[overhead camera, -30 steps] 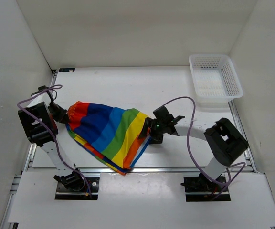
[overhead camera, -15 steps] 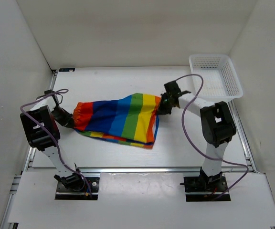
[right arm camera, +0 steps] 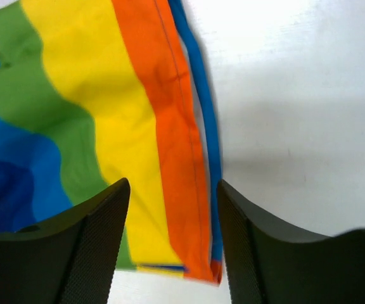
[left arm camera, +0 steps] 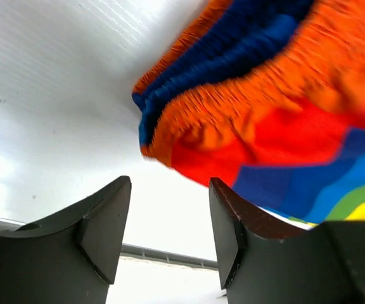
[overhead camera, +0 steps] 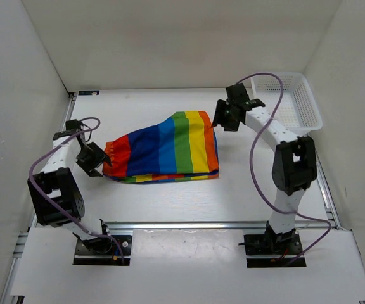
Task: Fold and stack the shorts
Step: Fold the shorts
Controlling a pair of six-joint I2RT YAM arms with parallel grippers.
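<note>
The rainbow-striped shorts (overhead camera: 166, 149) lie folded flat on the white table, their gathered red-orange waistband (left arm camera: 246, 101) at the left end and the orange hem (right arm camera: 179, 139) at the right end. My left gripper (overhead camera: 97, 159) hovers open just left of the waistband, with nothing between its fingers (left arm camera: 230, 234). Up at the shorts' upper right corner, my right gripper (overhead camera: 224, 117) is open too and clear of the cloth; through its fingers (right arm camera: 97, 240) I look down on the yellow and orange stripes.
A white mesh basket (overhead camera: 296, 101) stands at the back right, close behind the right arm. White walls enclose the table on three sides. A metal rail (overhead camera: 189, 225) runs along the table's near edge.
The right gripper carried the shorts' right end toward the back and laid it flat, then let go. The left gripper opened and backed off left; the right one rose toward the basket.
</note>
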